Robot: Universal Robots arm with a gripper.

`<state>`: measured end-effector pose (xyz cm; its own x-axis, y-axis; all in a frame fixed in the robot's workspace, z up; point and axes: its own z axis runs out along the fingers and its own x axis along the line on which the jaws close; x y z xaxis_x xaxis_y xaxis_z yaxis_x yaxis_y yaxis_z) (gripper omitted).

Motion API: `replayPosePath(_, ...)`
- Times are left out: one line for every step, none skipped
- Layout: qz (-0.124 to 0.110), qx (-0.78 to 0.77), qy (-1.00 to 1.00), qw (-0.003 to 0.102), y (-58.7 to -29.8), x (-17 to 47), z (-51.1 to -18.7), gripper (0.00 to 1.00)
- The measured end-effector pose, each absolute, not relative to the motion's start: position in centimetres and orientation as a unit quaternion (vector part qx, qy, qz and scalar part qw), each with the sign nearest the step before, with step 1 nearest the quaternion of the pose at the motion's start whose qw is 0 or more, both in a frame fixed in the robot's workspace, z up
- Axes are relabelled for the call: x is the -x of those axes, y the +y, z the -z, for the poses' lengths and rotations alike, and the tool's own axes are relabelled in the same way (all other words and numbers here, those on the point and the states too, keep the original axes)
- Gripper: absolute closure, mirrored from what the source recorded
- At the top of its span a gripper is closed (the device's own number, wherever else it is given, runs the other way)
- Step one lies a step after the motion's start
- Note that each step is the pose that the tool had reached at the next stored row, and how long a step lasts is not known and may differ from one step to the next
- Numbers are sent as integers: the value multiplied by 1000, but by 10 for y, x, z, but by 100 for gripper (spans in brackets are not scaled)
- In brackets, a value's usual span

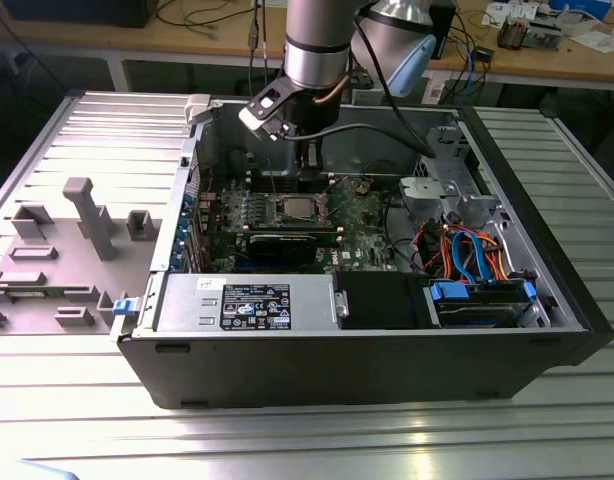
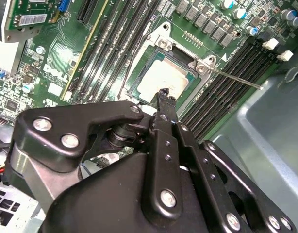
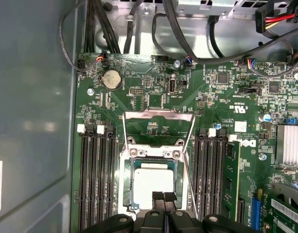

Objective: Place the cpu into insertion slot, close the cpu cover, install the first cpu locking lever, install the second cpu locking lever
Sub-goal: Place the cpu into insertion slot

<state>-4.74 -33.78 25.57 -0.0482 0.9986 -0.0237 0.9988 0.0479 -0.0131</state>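
Exterior view: one arm (image 1: 317,40) drops vertically from upper centre into the open computer case (image 1: 337,370). Its gripper (image 1: 307,178) points straight down over one cpu (image 1: 299,208) mid-frame.

Second wrist view: cpu lies flat, metal top up. Fingers pinched together, grasping nothing, tips over it; we can't tell contact. One locking lever (image 2: 236,78) juts across the memory slots (image 2: 222,92).

First wrist view: cpu sits square in the insertion slot (image 3: 131,187). One cpu cover (image 3: 158,114) lies open, beyond the slot.

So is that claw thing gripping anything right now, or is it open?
Gripper: shut, fingertips together with nothing between them, poised at the cpu; whether they touch it cannot be told.
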Motion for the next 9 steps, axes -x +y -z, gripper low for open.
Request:
replayPosePath(13, -690, 724, 4, -338, 47, -257, 89)
replayPosePath(13, -690, 724, 4, -338, 47, -259, 89)
replayPosePath(13, -690, 724, 4, -338, 47, -260, 89)
replayPosePath(13, -690, 724, 4, -338, 47, -261, 89)
replayPosePath(13, -690, 724, 4, -338, 47, -263, 89)
replayPosePath(13, -690, 724, 4, -338, 47, -265, 89)
replayPosePath(13, -690, 724, 4, -338, 47, -266, 89)
replayPosePath(13, -690, 724, 4, -338, 47, -268, 89)
replayPosePath(13, -690, 724, 4, -338, 47, -269, 89)
